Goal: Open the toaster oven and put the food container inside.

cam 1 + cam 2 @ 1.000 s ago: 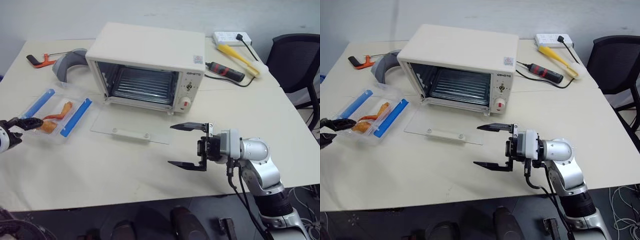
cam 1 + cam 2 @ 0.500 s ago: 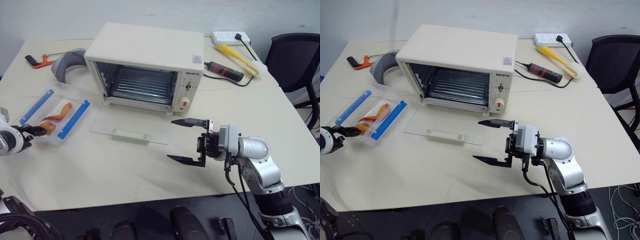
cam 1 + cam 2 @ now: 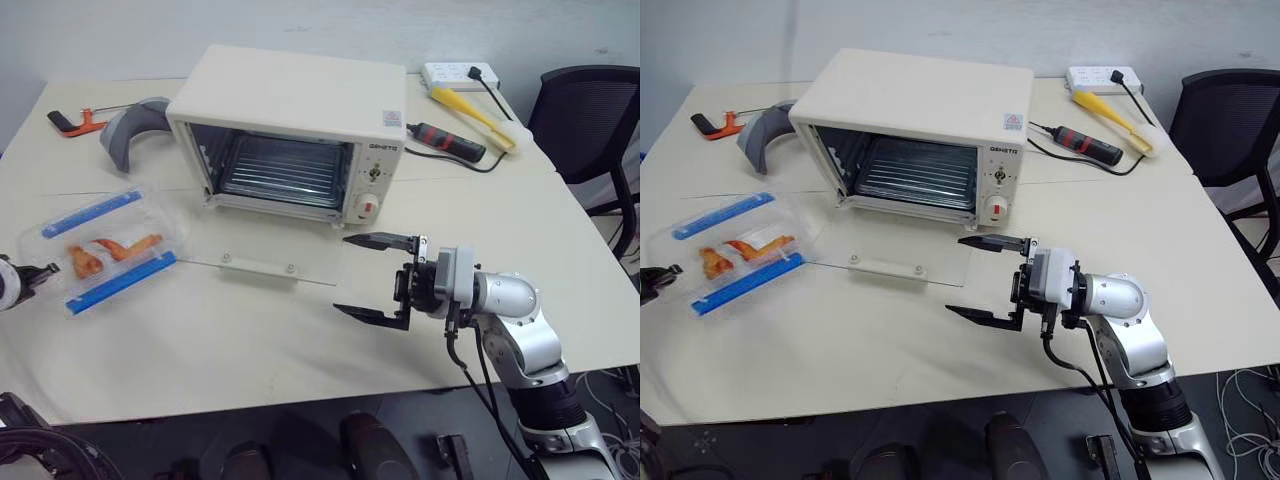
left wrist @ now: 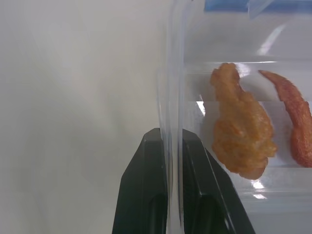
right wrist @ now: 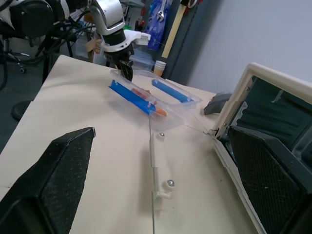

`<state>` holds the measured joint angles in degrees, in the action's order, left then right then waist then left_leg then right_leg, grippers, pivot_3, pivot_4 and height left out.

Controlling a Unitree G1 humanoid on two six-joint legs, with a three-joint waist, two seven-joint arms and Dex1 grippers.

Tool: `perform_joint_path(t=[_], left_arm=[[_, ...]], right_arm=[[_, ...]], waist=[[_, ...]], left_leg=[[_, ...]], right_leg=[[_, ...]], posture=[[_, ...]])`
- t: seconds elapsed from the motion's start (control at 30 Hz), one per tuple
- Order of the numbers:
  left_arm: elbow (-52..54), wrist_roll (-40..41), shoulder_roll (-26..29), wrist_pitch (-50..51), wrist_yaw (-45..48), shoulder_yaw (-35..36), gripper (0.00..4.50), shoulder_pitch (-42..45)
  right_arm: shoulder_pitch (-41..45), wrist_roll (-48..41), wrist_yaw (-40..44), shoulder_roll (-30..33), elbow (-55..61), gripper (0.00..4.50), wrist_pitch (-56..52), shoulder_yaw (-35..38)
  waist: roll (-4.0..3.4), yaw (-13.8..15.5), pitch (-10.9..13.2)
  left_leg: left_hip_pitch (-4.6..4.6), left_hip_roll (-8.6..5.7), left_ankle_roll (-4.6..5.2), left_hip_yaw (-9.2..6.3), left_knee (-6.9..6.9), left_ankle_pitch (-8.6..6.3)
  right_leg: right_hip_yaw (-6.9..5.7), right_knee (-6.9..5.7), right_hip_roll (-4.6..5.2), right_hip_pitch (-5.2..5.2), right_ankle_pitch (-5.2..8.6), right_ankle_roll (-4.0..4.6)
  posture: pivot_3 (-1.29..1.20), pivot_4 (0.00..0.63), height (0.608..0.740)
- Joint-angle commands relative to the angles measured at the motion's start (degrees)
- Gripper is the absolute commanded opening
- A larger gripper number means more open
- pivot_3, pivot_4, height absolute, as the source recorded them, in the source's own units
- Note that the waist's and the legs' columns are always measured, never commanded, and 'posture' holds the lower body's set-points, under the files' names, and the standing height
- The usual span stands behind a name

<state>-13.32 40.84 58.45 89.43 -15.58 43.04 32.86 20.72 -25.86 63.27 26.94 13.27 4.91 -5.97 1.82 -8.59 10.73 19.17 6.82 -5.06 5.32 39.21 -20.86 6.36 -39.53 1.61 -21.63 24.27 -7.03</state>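
The cream-white toaster oven (image 3: 300,105) stands at the back of the table, its glass door (image 3: 265,262) folded down flat in front and the wire rack (image 3: 285,170) exposed. Left of the door sits the food container (image 3: 108,250), clear with blue strips and orange food pieces. My left gripper (image 3: 38,272) is at its left end, shut on the clear rim (image 4: 171,97). My right gripper (image 3: 375,277) hovers open just right of the door, empty, pointing left toward it.
Left of the oven lie a grey curved part (image 3: 135,125) and an orange-and-black tool (image 3: 72,118). At the back right are a power strip (image 3: 460,74), a yellow tool (image 3: 475,105) and a red-black screwdriver (image 3: 450,142). A black chair (image 3: 590,110) stands beyond the right edge.
My left gripper has closed on the end of the food container and pulled left; the container has swung round and slid left. The right gripper has stayed put.
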Motion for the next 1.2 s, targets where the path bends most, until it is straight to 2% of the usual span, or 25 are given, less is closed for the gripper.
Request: perform_joint_path(t=[0.03, 0.23, 0.37, 0.5, 0.7, 0.93, 1.13, 1.2], left_arm=[[-2.9, -2.4, 8.2, -5.5, 10.0, -3.7, 0.03, 1.7], [-6.2, -1.6, 17.0, -7.7, 28.2, -15.6, 0.03, 6.1], [-2.8, -0.8, 16.5, -5.1, 34.6, -24.0, 0.03, 12.8], [2.0, 0.2, 10.9, 0.3, 37.4, -30.8, 0.03, 20.5], [5.3, 0.9, 2.7, 3.1, 38.1, -36.9, 0.03, 26.6], [8.3, 0.7, -8.5, 3.1, 31.7, -37.8, 0.03, 24.8], [8.6, -4.9, -16.0, 3.1, 25.9, -36.6, 0.03, 27.1], [8.6, -5.9, -17.5, 3.1, 25.2, -36.1, 0.73, 27.6]], right_arm=[[0.0, -0.6, -0.4, 0.8, 1.2, 4.50, 0.3, 1.8], [-1.9, -1.1, -0.5, 3.1, 1.3, 4.50, 0.0, 3.8], [-5.3, -1.1, -0.3, 6.0, 1.8, 4.50, 0.1, 6.5], [-8.9, -0.8, -1.8, 7.8, 3.3, 4.50, -0.3, 9.0], [-13.4, -0.1, -5.4, 8.6, 7.3, 4.50, -1.8, 10.7], [-16.9, 0.6, -9.8, 8.1, 11.5, 4.50, -2.9, 11.2], [-20.1, 1.3, -12.7, 7.4, 14.1, 4.50, -2.4, 11.7], [-21.3, 1.5, -13.2, 7.3, 14.7, 4.50, -2.1, 11.9]], waist=[[0.01, 0.0, 0.0], [-0.01, 0.7, 0.0], [0.03, 1.5, 0.0], [0.02, 2.0, 0.0], [0.02, 2.1, 0.0], [0.01, 2.2, 0.0], [0.01, 2.5, 0.0], [0.01, 2.6, 0.0]], left_leg=[[0.00, 0.00, 0.00, 0.00, 0.00, 0.00], [0.00, -0.04, 0.00, 0.10, -0.01, 0.00], [0.01, -0.09, 0.00, 0.10, 0.01, 0.00], [0.02, -0.10, 0.00, 0.10, 0.02, 0.00], [0.01, -0.07, 0.00, 0.08, 0.06, 0.00], [0.01, -0.06, 0.01, 0.04, 0.10, 0.00], [0.03, -0.09, 0.02, 0.02, 0.15, -0.01], [0.03, -0.08, 0.02, 0.01, 0.21, -0.01]], right_leg=[[-0.03, 0.00, 0.00, -0.01, 0.00, 0.00], [-0.10, 0.00, 0.05, -0.03, 0.00, 0.01], [-0.10, 0.01, 0.08, 0.05, 0.00, 0.01], [-0.06, 0.00, 0.05, 0.05, 0.00, 0.00], [0.03, -0.04, -0.03, 0.04, 0.00, 0.00], [0.11, -0.06, -0.05, 0.02, 0.00, 0.00], [0.11, -0.06, -0.02, 0.06, -0.01, -0.01], [0.11, -0.09, -0.03, 0.07, -0.01, -0.01]], posture=[[0.00, 0.150, 0.740], [0.00, 0.150, 0.740], [0.00, 0.150, 0.740], [0.00, 0.150, 0.740], [0.00, 0.150, 0.740], [0.00, 0.150, 0.740], [0.00, 0.150, 0.740], [0.00, 0.150, 0.740]])
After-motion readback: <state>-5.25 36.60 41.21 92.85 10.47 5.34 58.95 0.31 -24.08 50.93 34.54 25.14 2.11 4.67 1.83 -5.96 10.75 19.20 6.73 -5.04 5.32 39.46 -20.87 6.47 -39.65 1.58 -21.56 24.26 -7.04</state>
